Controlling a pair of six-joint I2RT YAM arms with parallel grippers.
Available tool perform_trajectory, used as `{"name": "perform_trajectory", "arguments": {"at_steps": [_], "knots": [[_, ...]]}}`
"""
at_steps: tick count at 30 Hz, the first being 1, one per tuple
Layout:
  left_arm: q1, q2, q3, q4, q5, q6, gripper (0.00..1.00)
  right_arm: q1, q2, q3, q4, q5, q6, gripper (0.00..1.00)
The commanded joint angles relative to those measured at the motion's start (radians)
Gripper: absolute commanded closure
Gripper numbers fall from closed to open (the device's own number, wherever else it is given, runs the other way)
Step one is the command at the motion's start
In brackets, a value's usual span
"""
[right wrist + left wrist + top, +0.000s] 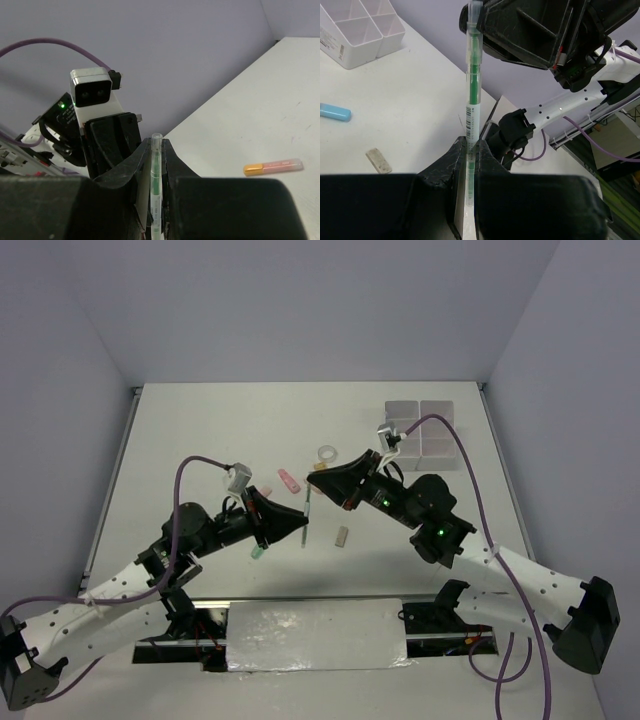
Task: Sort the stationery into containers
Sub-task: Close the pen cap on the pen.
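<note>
Fingers of the left arm (442, 175) are clenched on the lower barrel of a thin, clear plastic pen with a green core (472, 90). The right arm's fingers (171, 165) are clamped on the same pen near its capped top, so both arms grip it at once. It stands nearly upright in the air over the middle of the white surface (220, 440), touching nothing else. This looks to me like a hand-over, probably toward the right arm, since the translucent white plastic box with its square and oblong compartments (425, 430) sits at the far right, well apart from the pen. To do it well, only one pair should let go, and it should then back straight off along the barrel. A sideways pull could lever the smooth, slippery tube out of the other grip. The pen is long and stiff and will likely need the oblong compartment. Further out, the loose pieces look easier to handle. A chalky tan block (379, 161) lies flat beside a rounded pale-blue short stick (334, 112). A glossy pink stick with an orange end (272, 166) and a white tape ring (325, 453) also lie on the surface.
</note>
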Motion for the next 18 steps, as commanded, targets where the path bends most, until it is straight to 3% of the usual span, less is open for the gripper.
{"name": "perform_trajectory", "arguments": {"at_steps": [1,13,18], "knots": [[-0.002,-0.011,0.033,0.099,-0.008,0.026,1.0,0.013,-0.002,0.022,0.022,-0.014,0.002,1.0],[-0.002,-0.028,0.037,0.105,-0.071,0.061,1.0,0.05,0.001,0.019,-0.004,-0.026,-0.03,0.97],[-0.002,-0.008,0.067,0.082,-0.056,0.107,1.0,0.059,-0.007,0.037,-0.014,-0.046,-0.061,0.77]]}}
